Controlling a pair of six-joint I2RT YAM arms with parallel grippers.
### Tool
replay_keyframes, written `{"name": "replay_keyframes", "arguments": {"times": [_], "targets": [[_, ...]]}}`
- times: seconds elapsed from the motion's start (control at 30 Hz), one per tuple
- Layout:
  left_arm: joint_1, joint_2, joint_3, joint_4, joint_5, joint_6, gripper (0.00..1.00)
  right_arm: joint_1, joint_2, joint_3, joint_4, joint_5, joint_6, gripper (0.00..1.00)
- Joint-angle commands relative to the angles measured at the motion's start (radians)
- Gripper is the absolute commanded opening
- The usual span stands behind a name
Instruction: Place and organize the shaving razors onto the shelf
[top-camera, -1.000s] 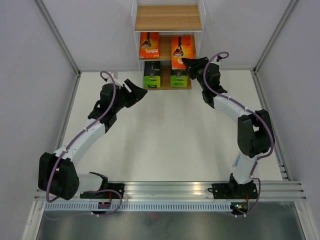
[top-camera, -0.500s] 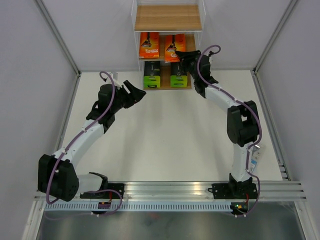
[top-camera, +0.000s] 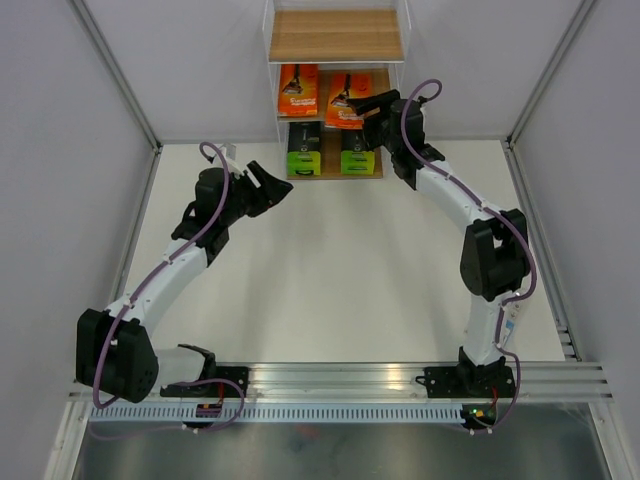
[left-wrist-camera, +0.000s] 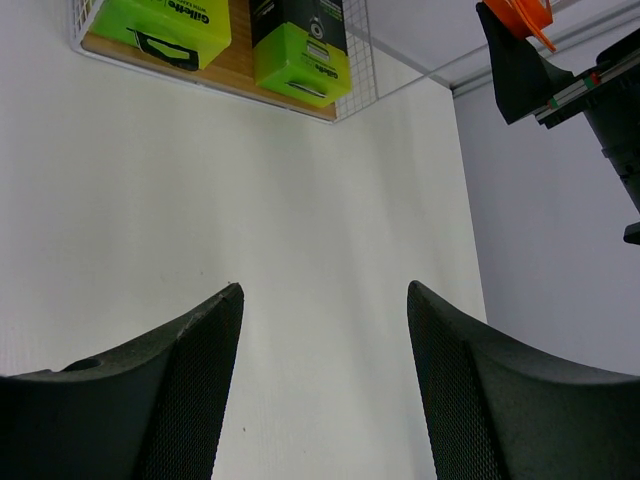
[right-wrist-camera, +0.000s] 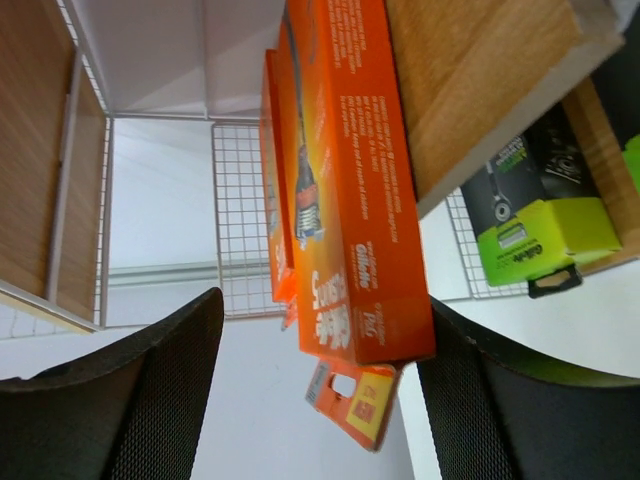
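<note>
Shelf (top-camera: 336, 35) at 12 o'clock on the table (top-camera: 330, 270), backed against the far wall. On its middle board stand two orange packs side by side: the left orange pack (top-camera: 298, 90) square to the front, the right orange pack (top-camera: 347, 98) a little askew, its top leaning toward 1 o'clock. On the bottom board sit the left green pack (top-camera: 304, 150) and the right green pack (top-camera: 357, 152), one under each orange one.

The right claw (top-camera: 362, 103) reaches in from 3 o'clock at the middle board. Its jaws are wide; in the wrist view the right orange pack (right-wrist-camera: 345, 200) stands between the fingers (right-wrist-camera: 130, 400) with a gap on the left side only, its base on the wood.

The left claw (top-camera: 278, 180) hangs over bare table at 7 o'clock from the shelf, aimed toward 2 o'clock. Its jaws are wide as well, with nothing between the fingers (left-wrist-camera: 190, 380). Both green packs show at 11 o'clock in its wrist view.
</note>
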Motion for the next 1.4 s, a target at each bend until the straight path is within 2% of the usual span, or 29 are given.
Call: {"name": "replay_keyframes", "arguments": {"times": [0.0, 0.13, 0.2, 0.23, 0.4, 0.43, 0.5, 0.57, 0.93, 1.0, 1.1, 1.13, 1.17, 1.2, 1.3, 1.37], "targets": [[0.006, -0.015, 0.015, 0.004, 0.032, 0.022, 0.71, -0.008, -0.063, 0.007, -0.103, -0.027, -0.041, 0.79], [0.006, -0.015, 0.018, 0.006, 0.032, 0.023, 0.71, -0.008, -0.074, -0.019, -0.111, -0.035, -0.063, 0.74], [0.006, -0.015, 0.018, 0.004, 0.033, 0.022, 0.71, -0.008, -0.073, -0.021, -0.114, -0.029, -0.069, 0.69], [0.006, -0.015, 0.015, 0.004, 0.032, 0.019, 0.71, -0.01, -0.071, -0.021, -0.114, -0.032, -0.072, 0.63], [0.006, -0.019, 0.009, 0.004, 0.027, 0.016, 0.71, -0.01, -0.065, -0.021, -0.105, -0.035, -0.064, 0.44], [0.006, -0.02, 0.009, 0.006, 0.026, 0.016, 0.71, -0.008, -0.068, -0.022, -0.1, -0.035, -0.063, 0.37], [0.006, -0.016, 0.009, 0.006, 0.023, 0.016, 0.71, -0.01, -0.069, -0.03, -0.063, -0.035, -0.055, 0.32], [0.006, -0.015, 0.009, 0.006, 0.018, 0.016, 0.71, -0.01, -0.065, -0.024, -0.027, -0.021, -0.045, 0.21], [0.037, 0.039, 0.049, 0.01, 0.018, 0.039, 0.71, -0.016, 0.104, 0.195, 0.026, -0.013, 0.024, 0.11], [0.044, 0.049, 0.052, 0.015, 0.027, 0.039, 0.71, -0.019, 0.128, 0.231, 0.015, -0.004, 0.017, 0.11], [0.053, 0.072, 0.052, 0.035, 0.043, 0.03, 0.71, -0.022, 0.159, 0.297, -0.029, 0.002, -0.02, 0.21], [0.053, 0.082, 0.052, 0.036, 0.047, 0.025, 0.71, -0.025, 0.162, 0.306, -0.029, -0.004, -0.025, 0.36], [0.056, 0.085, 0.052, 0.039, 0.05, 0.025, 0.71, -0.027, 0.162, 0.305, -0.033, -0.01, -0.035, 0.45], [0.057, 0.088, 0.05, 0.041, 0.055, 0.023, 0.71, -0.027, 0.159, 0.306, -0.04, -0.015, -0.041, 0.61], [0.058, 0.086, 0.047, 0.041, 0.056, 0.025, 0.71, -0.027, 0.139, 0.308, -0.098, -0.033, -0.067, 0.74], [0.06, 0.085, 0.047, 0.041, 0.058, 0.025, 0.71, -0.027, 0.11, 0.3, -0.143, -0.033, -0.11, 0.75]]}}
